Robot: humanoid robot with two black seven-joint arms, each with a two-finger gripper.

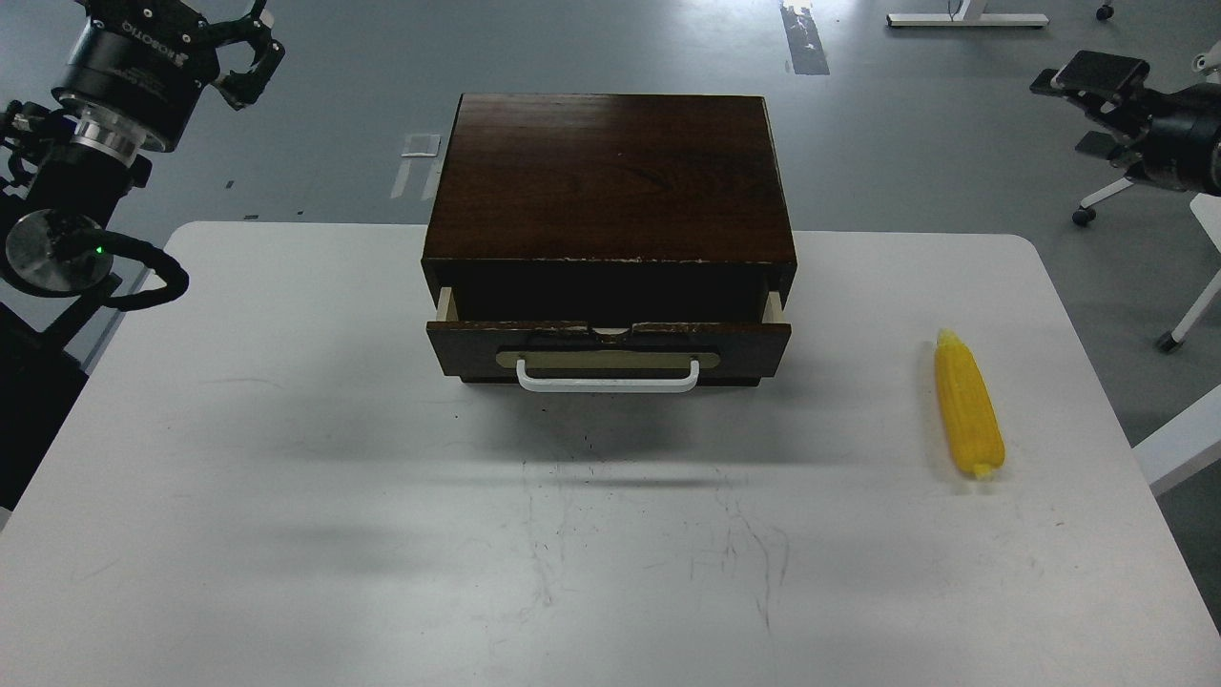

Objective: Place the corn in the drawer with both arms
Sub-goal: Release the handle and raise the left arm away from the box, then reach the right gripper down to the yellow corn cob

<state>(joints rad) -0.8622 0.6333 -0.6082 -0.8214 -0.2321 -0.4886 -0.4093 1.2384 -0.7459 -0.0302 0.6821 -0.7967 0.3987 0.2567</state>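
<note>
The white table, scuffed with dark scratches, carries 2 things: a dark brown wooden box mid-back and the corn right.

Bright yellow corn — dark brown drawer, white handle.

I see the drawer pulled partly out of the box, leaving a narrow gap under the box's top edge for reaching in from above. The corn lies alone on the surface, well right of the box, open on all sides. Both my tools hang beyond the far corners, off the surface.
</note>
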